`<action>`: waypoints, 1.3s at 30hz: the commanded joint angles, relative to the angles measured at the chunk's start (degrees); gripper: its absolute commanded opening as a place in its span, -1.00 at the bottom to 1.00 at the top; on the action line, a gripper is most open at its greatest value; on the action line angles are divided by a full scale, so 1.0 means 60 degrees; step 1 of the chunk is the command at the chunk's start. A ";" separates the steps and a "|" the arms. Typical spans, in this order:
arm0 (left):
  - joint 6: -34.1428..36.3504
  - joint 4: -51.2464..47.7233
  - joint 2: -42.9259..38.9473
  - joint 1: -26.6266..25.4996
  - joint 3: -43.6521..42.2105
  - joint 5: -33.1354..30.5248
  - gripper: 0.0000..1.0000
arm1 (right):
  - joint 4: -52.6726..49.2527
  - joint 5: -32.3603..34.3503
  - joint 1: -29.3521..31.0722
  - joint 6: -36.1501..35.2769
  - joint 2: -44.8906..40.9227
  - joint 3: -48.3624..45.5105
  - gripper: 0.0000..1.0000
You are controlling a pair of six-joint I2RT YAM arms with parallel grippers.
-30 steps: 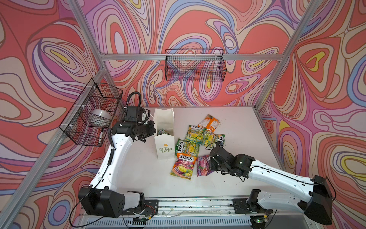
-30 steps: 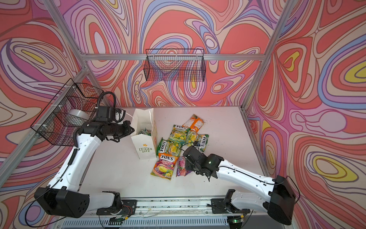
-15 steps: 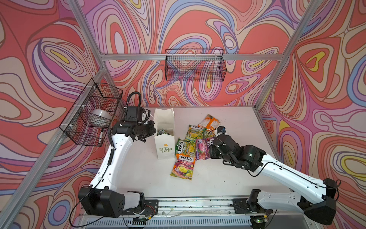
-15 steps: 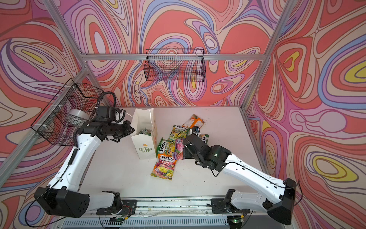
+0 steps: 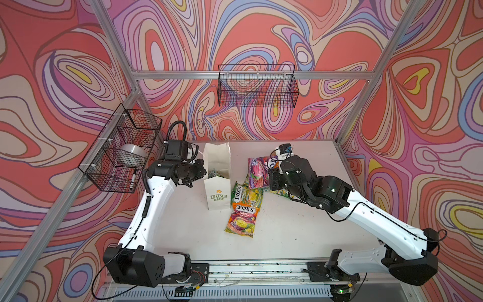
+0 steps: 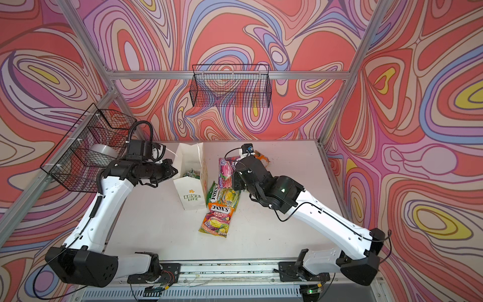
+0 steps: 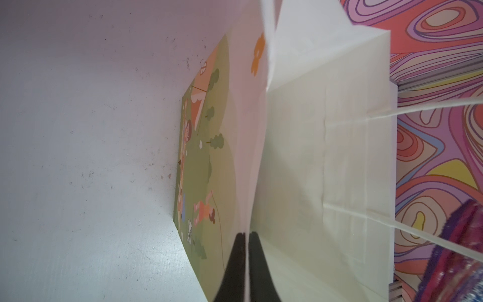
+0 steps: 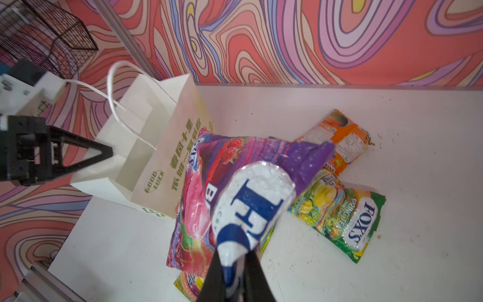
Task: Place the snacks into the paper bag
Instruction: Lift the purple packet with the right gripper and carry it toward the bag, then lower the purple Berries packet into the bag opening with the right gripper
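Observation:
The white paper bag [image 5: 217,194] [image 6: 190,196] stands open at the table's middle left, with a packet lying inside it [image 6: 192,174]. My left gripper [image 7: 247,235] [image 5: 205,171] is shut on the bag's left wall at the rim. My right gripper [image 8: 234,257] [image 5: 271,180] is shut on a purple snack packet [image 8: 209,183] [image 5: 257,172] [image 6: 226,172], which hangs in the air just right of the bag's mouth. More snacks lie on the table: a green FOX'S packet [image 5: 247,197], an orange-yellow FOX'S one [image 5: 241,218], a green tea one [image 8: 339,209] and an orange one [image 8: 337,136].
A black wire basket [image 5: 257,89] hangs on the back wall. Another basket [image 5: 122,151] on the left wall holds a silver roll and a marker, close behind my left arm. Patterned walls close in the white table [image 5: 300,230] on three sides.
My right arm has lifted the purple packet off the table's front and carried it up and back toward the bag's mouth. The left arm and bag have not moved.

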 commanded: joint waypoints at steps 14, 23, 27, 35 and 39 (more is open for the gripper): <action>-0.0004 0.0223 -0.0155 0.0044 -0.0052 0.0451 -1.00 | 0.1942 -0.1900 0.0047 -0.1625 0.2930 0.4803 -1.00; -0.0015 0.0224 -0.0169 0.0042 -0.0054 0.0453 -1.00 | 0.1064 -0.1907 0.0049 -0.1373 0.5117 0.6741 -1.00; -0.0008 0.0223 -0.0177 0.0035 -0.0050 0.0460 -1.00 | 0.0607 -0.1655 0.0046 -0.1295 0.5674 0.6968 -1.00; -0.0030 0.0223 -0.0195 0.0037 -0.0052 0.0425 -1.00 | -0.0275 -0.1027 0.0048 -0.1238 0.6220 0.7076 -1.00; -0.0033 0.0230 -0.0184 0.0044 -0.0059 0.0438 -1.00 | -0.0797 -0.0651 0.0125 -0.1315 0.6549 0.7353 -1.00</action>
